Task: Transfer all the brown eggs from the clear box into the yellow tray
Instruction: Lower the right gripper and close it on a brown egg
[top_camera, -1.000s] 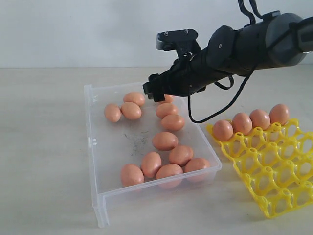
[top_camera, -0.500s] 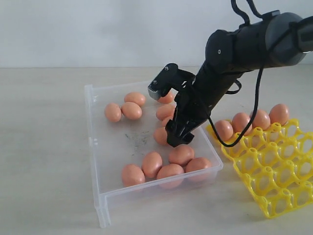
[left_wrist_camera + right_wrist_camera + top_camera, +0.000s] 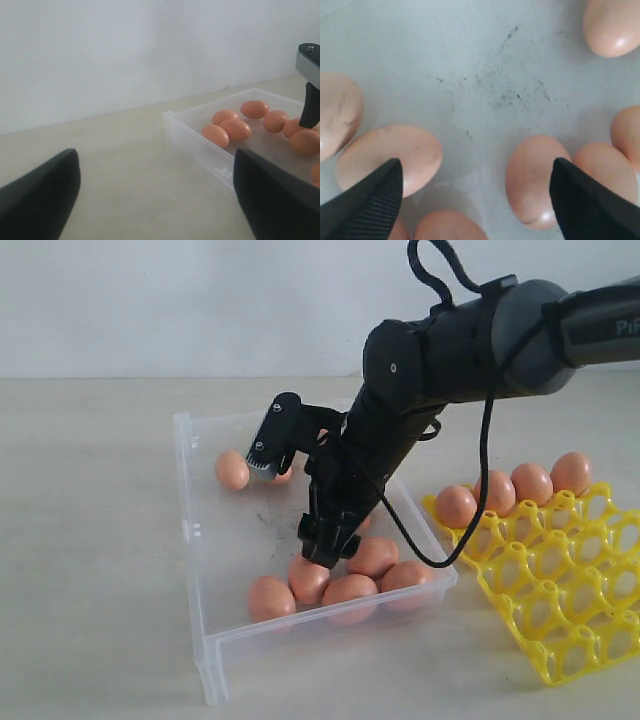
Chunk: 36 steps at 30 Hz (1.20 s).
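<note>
1. Brown eggs (image 3: 347, 590) lie in two places. Most rest on the floor of the clear box (image 3: 190, 530), with a cluster against its near wall. Four sit in the far row of the yellow tray (image 3: 560, 580), to the right of the box.
2. The right gripper (image 3: 328, 540) points down into the box, just above the near cluster. Its fingers (image 3: 370, 200) are spread wide with nothing pinched between them.
3. In the right wrist view, the middle of the gap hangs over bare, scuffed floor, not over an egg. One egg (image 3: 535, 180) lies just inside one finger, its long axis across the closing line. Another egg (image 3: 390, 157) lies by the other finger, its long axis roughly along that line.
4. The coming move likely needs a small sideways shift to centre one egg. The crosswise egg looks the easier fit.
5. The left gripper (image 3: 155, 195) is also spread and empty. It hangs over bare table outside the box, so the right arm is clearly nearer.
</note>
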{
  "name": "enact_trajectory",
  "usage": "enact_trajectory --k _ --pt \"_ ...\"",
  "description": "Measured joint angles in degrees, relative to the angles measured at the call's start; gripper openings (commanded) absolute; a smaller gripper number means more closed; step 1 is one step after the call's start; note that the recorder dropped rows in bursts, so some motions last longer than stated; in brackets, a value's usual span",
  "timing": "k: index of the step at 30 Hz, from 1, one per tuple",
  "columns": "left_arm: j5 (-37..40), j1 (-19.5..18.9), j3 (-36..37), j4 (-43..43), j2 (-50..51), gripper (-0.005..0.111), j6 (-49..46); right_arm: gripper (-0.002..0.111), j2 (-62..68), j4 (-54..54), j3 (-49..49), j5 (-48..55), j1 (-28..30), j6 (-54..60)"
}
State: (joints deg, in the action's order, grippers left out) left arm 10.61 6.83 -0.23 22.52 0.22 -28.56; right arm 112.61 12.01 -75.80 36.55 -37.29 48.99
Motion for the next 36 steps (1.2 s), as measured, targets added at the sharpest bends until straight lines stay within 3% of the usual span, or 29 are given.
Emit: enact_trajectory --k 5,13,17,21,22,26,27,28,31,36 --pt "0.0 0.0 0.0 0.0 0.0 0.078 0.0 0.054 0.0 -0.27 -0.03 -2.38 -0.22 -2.55" --pt "0.0 0.0 0.0 0.0 0.0 0.078 0.0 0.054 0.0 -3.75 -0.03 -3.78 -0.22 -4.69" --pt "0.0 0.0 0.0 0.0 0.0 0.078 0.0 0.066 1.74 -5.34 -0.03 -5.29 -0.12 -6.17" --pt "0.0 0.0 0.0 0.0 0.0 0.078 0.0 0.066 3.71 -7.87 -0.12 -8.4 0.06 -9.14" --pt "0.0 0.0 0.0 0.0 0.0 0.078 0.0 0.063 3.95 -8.89 -0.12 -8.76 0.06 -10.54" --pt "0.0 0.0 0.0 0.0 0.0 0.078 0.0 0.036 4.09 -11.48 -0.12 -9.39 0.06 -14.25" --pt "0.0 0.0 0.0 0.0 0.0 0.078 0.0 0.036 4.09 -12.01 -0.12 -9.39 0.06 -15.0" --pt "0.0 0.0 0.0 0.0 0.0 0.078 0.0 0.04 4.09 -12.89 -0.12 -9.12 0.06 -15.25" --pt "0.0 0.0 0.0 0.0 0.0 0.078 0.0 0.077 4.09 -14.6 -0.12 -6.88 0.06 -16.4" --pt "0.0 0.0 0.0 0.0 0.0 0.078 0.0 0.076 4.18 -22.65 -0.12 -3.31 0.06 -23.97"
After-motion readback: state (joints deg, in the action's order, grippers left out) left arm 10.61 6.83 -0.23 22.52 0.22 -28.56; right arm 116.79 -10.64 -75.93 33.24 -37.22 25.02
